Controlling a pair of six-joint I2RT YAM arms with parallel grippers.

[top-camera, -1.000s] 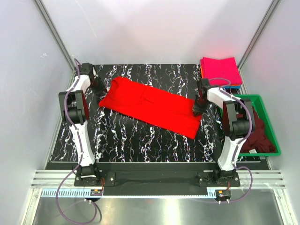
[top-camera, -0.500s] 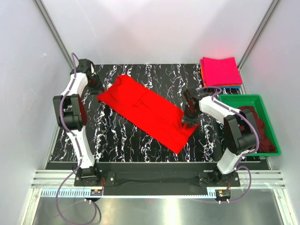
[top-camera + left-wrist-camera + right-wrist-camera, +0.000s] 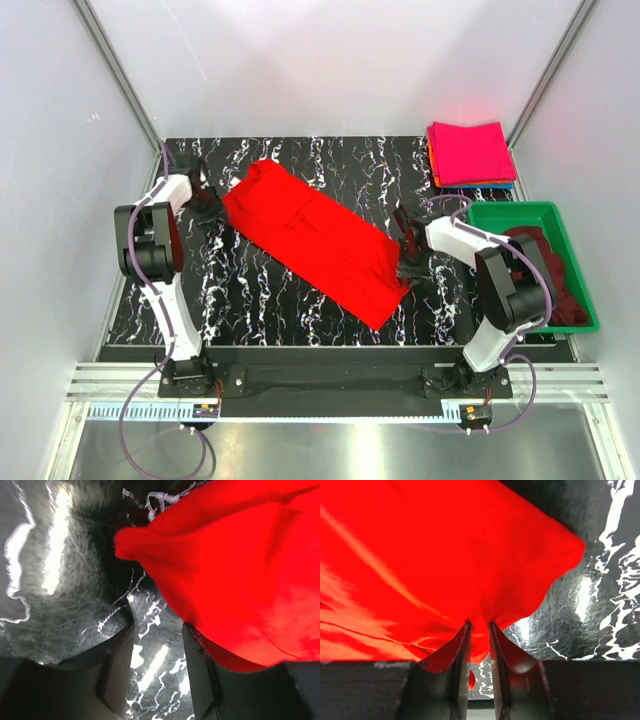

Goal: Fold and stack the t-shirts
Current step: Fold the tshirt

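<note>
The red t-shirt (image 3: 315,240) lies spread aslant on the bench (image 3: 250,295), its right edge pinched in the nearly closed right hand (image 3: 480,629), the left hand (image 3: 159,637) open and empty beside its left corner.

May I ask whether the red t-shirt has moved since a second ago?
Yes: the red t-shirt swung, its right end shifting toward the near edge, away from the green bin.

My right hand (image 3: 479,630) pinches a gathered edge of the bright red soft cloth t-shirt (image 3: 435,555) between its two dark fingers (image 3: 455,655) (a bit of red shows lower in the gap). The glossy black, white-veined worktop (image 3: 605,605) lies to the right.
</note>
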